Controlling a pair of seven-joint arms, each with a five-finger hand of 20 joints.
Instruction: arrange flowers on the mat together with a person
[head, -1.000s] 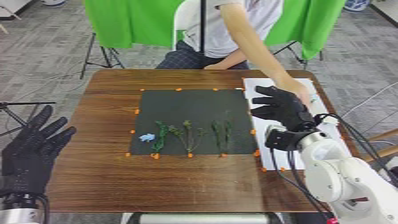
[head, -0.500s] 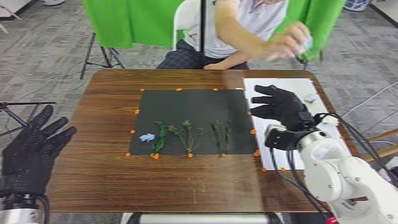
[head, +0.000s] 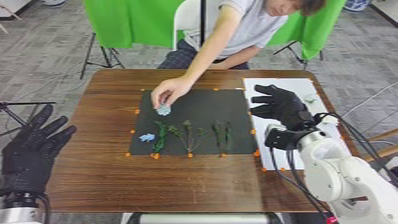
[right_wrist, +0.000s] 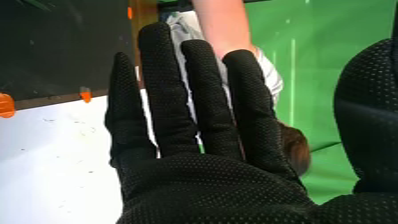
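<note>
1 blue flower (head: 147, 137) already lies near the left edge of the dark mat (head: 191, 102), and beside it runs a row of greenery: a leafy green stem (head: 160, 136), a branching stem (head: 188, 136) and some thin stems (head: 221, 135) farther right. Above that row, the person's hand (head: 173, 89) pinches a pale blue bloom (head: 163, 110) over the mat's upper left part; from where I stand I cannot tell whether the bloom touches down.

Both robot hands are free. The right hand (head: 282, 104) is over the white sheet (head: 277, 129) to the right of the mat, its fingers straight and fanned apart, holding nothing. The left hand (head: 35, 150) is off at the table's left side, its fingers long and spread too, gripping nothing.

I'd call the job well along: the stems are laid out side by side along the lower half, and the flower heads look like the part being filled in. At least 1 small pale piece (head: 310, 98) remains on the white sheet, just beyond the right hand. Likely the person finishes setting the bloom above the leafy stem, then that piece gets its turn.
</note>
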